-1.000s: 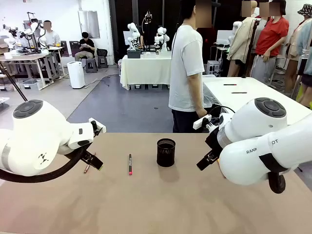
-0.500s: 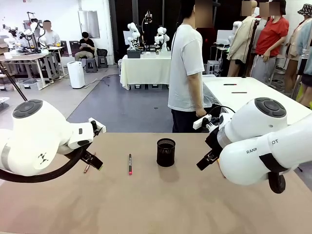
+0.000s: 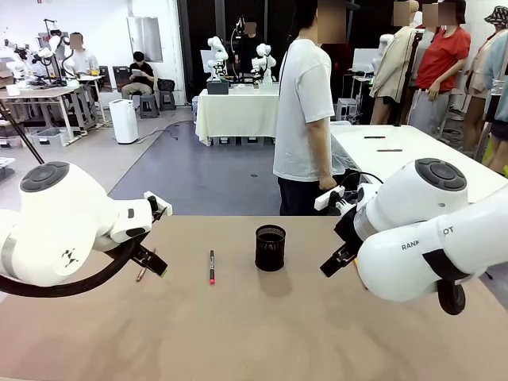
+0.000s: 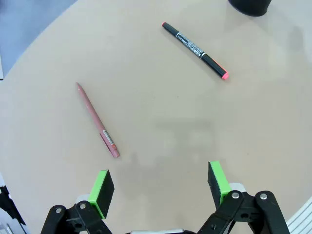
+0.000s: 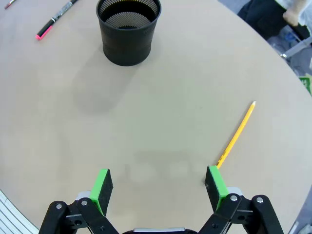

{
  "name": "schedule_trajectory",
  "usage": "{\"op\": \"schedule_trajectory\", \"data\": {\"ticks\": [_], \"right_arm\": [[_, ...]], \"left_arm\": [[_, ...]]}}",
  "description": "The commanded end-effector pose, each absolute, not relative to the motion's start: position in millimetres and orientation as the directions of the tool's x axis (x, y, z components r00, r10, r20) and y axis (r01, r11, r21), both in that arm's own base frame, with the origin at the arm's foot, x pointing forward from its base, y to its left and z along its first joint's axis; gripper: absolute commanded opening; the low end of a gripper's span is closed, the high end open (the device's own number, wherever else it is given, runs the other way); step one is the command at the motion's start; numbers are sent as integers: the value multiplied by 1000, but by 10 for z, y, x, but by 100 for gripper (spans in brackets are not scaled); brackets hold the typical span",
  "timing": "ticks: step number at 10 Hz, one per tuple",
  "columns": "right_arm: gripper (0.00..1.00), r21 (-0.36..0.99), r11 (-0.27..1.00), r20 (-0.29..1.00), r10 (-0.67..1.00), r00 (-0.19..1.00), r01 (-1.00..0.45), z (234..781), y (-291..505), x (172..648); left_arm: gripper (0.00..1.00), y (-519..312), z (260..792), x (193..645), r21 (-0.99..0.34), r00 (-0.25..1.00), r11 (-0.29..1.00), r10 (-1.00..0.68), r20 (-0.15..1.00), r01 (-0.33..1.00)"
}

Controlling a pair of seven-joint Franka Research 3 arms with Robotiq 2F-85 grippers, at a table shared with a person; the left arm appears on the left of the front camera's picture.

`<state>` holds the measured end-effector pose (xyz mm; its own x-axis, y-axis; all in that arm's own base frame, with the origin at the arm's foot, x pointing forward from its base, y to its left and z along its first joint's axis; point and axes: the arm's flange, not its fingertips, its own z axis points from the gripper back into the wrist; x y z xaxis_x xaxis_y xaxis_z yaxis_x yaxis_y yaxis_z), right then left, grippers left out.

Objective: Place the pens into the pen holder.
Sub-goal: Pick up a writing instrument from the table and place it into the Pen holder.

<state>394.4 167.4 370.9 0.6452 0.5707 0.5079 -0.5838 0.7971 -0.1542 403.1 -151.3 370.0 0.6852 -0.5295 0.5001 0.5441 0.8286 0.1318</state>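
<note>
floor point(image 3: 198, 171): grey | draped table point(image 3: 238, 111): white | air purifier point(image 3: 123, 121): white

Right fingers point(image 5: 103, 189): green pads set wide apart, nothing between them, poised over the tan table point(image 5: 161, 122).
Pen holder point(image 5: 128, 34): black mesh cup, upright, at top centre; mesh floor visible, no pens inside.
Black pen point(image 5: 54, 20): pink end, lying flat at top left, apart from the holder.
Yellow pencil point(image 5: 237, 132): lying diagonally at right, well apart from the holder. Its lower end comes just beside one green pad; the pad is above it, not touching.
</note>
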Motion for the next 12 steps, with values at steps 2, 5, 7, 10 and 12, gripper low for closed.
{"op": "schedule_trajectory", "data": {"ticks": [2, 5, 7, 10, 12], "right_arm": [[100, -154, 797, 508, 570, 645, -584, 3710, 1673, 3944], [100, -82, 715, 478, 639, 602, -694, 3955, 1574, 3852], [100, -44, 667, 495, 661, 564, -743, 4229, 1387, 3821], [100, -69, 659, 542, 655, 526, -749, 4923, 1146, 3812], [100, -75, 667, 564, 641, 520, -741, 5144, 1000, 3858]], "left_arm": [[100, -1513, 3700, 4031, 132, 685, 829, -530, 500, 544], [100, -1611, 3902, 3855, 193, 590, 776, -593, 547, 601], [100, -1562, 3957, 3505, 334, 471, 718, -669, 575, 611], [100, -1390, 4055, 2904, 445, 320, 632, -738, 594, 634], [100, -1208, 4012, 2712, 363, 404, 674, -701, 587, 643]]}}
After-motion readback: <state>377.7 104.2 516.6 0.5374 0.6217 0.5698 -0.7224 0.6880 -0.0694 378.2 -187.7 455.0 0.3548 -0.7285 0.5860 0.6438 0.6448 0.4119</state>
